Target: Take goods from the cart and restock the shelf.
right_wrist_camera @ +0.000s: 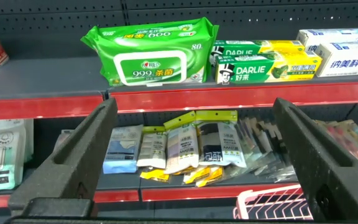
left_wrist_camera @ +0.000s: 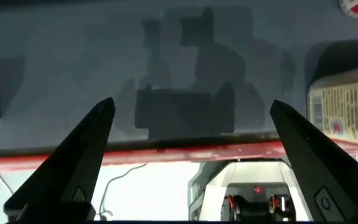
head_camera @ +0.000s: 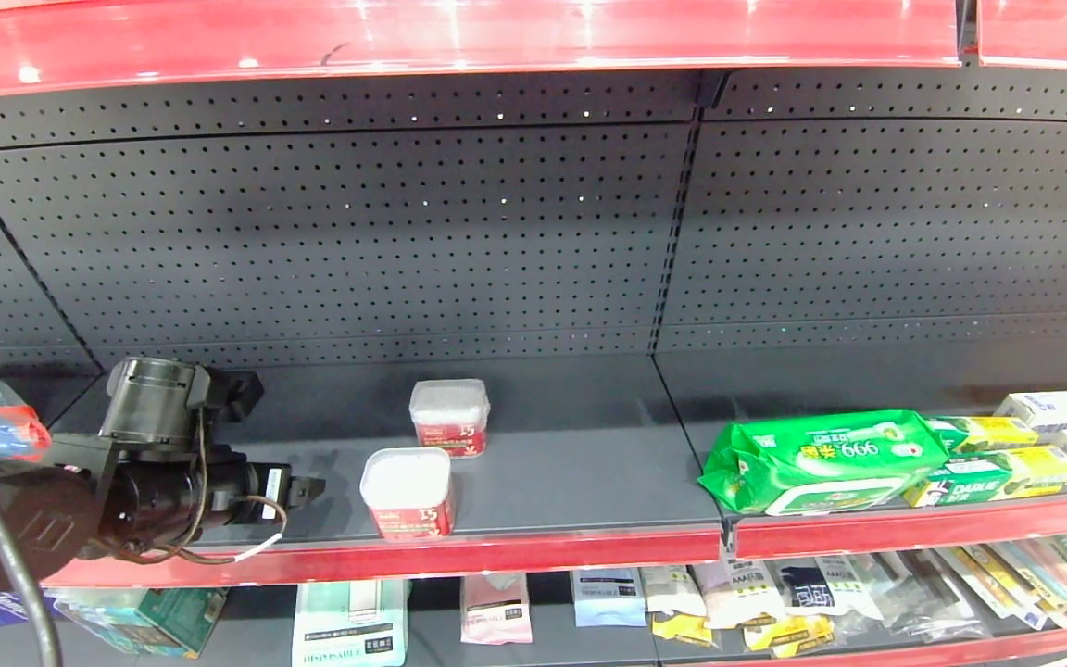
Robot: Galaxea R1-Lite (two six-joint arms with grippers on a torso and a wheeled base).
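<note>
- A dark grey perforated back panel [head_camera: 357, 232] formed the wall behind the shelf [head_camera: 580, 463].
- Two vertical uprights [head_camera: 677, 232] split the panel into 3 bays.
- Glossy red edge strips [head_camera: 515, 554] fronted the decks; the upper strip [head_camera: 459, 37] caught bright spots of reflected light.
- A lower deck [head_camera: 260, 621] of the same dark grey sat beneath it.

The wipes pack [head_camera: 821, 460] is green, tubs [head_camera: 407, 493] red-and-white, shelf [head_camera: 580, 463] dark grey.
</note>
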